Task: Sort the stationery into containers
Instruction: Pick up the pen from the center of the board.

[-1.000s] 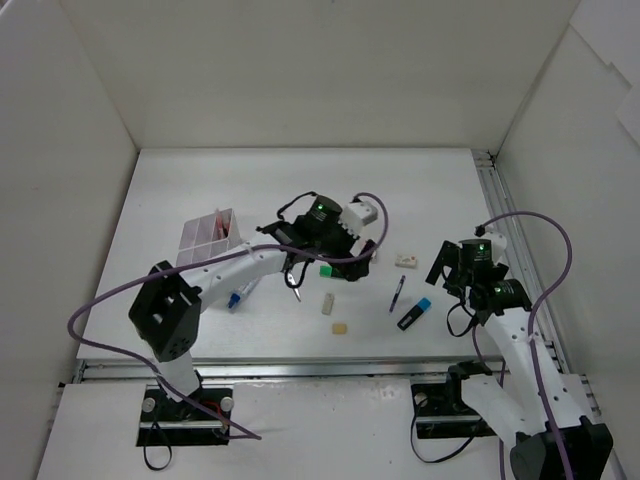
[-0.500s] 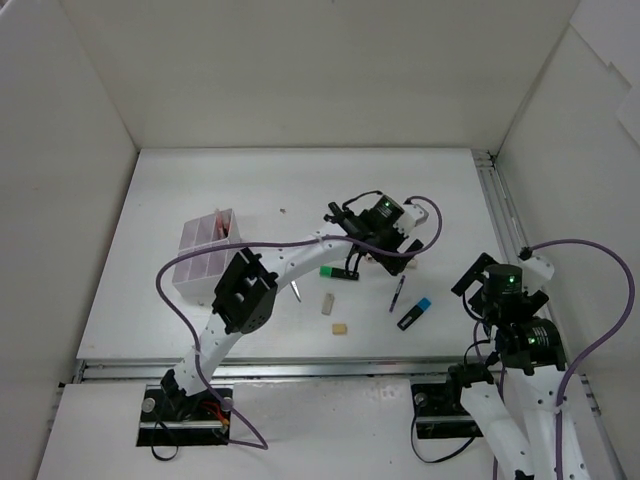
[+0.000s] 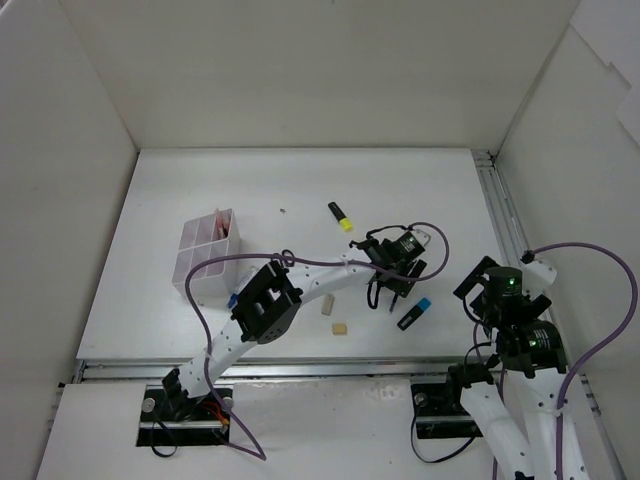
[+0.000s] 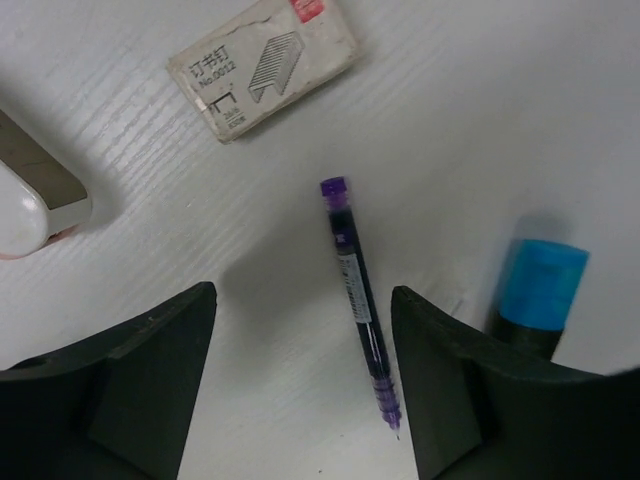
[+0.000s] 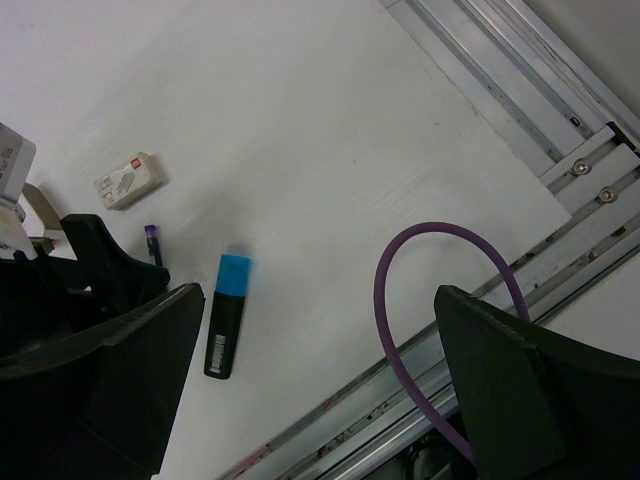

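Observation:
My left gripper (image 3: 393, 272) (image 4: 302, 335) is open and hovers low over a purple pen (image 4: 358, 292). The pen lies between its fingers, nearer the right one. A blue-capped black highlighter (image 3: 413, 313) (image 4: 538, 292) (image 5: 225, 326) lies just right of the pen. A yellow-ended highlighter (image 3: 341, 215) lies farther back. Two beige erasers (image 3: 327, 303) (image 3: 340, 327) lie near the front. The white divided box (image 3: 203, 252) stands at the left with pink items in its far compartments. My right gripper (image 3: 480, 280) (image 5: 320, 385) is open and empty above the table's right front.
A small staple box (image 4: 262, 65) (image 5: 128, 180) lies just beyond the pen. A white and beige object (image 4: 30, 205) lies at the left edge of the left wrist view. A metal rail (image 5: 560, 130) runs along the table's right edge. A purple cable (image 5: 400, 320) loops by the right gripper.
My left gripper has swung right and then nearer, ending over the purple pen and uncovering the yellow highlighter. My right arm pulled back to the right early on, then stayed put.

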Tool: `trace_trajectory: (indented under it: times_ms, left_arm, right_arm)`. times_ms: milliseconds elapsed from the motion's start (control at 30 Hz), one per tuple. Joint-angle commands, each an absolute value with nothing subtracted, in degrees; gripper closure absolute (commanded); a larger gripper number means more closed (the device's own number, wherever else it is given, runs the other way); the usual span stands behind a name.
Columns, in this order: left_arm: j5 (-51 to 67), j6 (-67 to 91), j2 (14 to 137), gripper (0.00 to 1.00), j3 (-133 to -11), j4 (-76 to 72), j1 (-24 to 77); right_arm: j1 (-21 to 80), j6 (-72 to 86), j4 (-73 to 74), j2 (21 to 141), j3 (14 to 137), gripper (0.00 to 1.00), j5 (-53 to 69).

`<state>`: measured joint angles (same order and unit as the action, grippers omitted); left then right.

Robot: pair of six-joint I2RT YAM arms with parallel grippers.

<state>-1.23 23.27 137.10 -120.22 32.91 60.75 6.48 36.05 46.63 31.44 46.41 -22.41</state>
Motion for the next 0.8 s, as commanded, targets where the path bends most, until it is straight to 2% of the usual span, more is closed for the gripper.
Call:
trace_trajectory:
  times_ms: [0,133,367,433,633,667,767]
  left_arm:
    - [-5.10,27.77,137.19,0.38,-122.87,32.96,60.56]
    - [-6.50,28.48,138.86,0.44,-123.92,32.61,60.56]
    - [-7.03,28.12,140.01,0.74,-123.49,32.96,61.08]
    - [-7.64,28.91,139.57,0.76,-122.79,33.66,61.08]
    - [-9.23,29.00,138.52,0.93,-120.50,33.48,61.08]
    - [-8.88,29.00,138.43,0.98,-120.59,33.57,61.08]
    - [-8.35,29.00,137.03,1.00,-119.80,33.14,58.98]
  right_arm:
    - [6.86,37.18,45.97,31.38,47.46,0.02,-25.05]
    - [6.86,37.09,45.97,31.38,47.37,0.02,-25.05]
    - [6.94,36.83,45.97,32.08,47.55,0.02,-24.87]
    - [6.86,36.83,45.88,32.17,47.37,0.02,-24.87]
    - [7.03,35.95,45.44,31.90,47.29,0.02,-23.83]
    - [6.94,35.43,45.00,31.73,47.37,0.02,-23.04]
    - [6.86,32.79,42.90,31.82,46.67,0.02,-18.39]
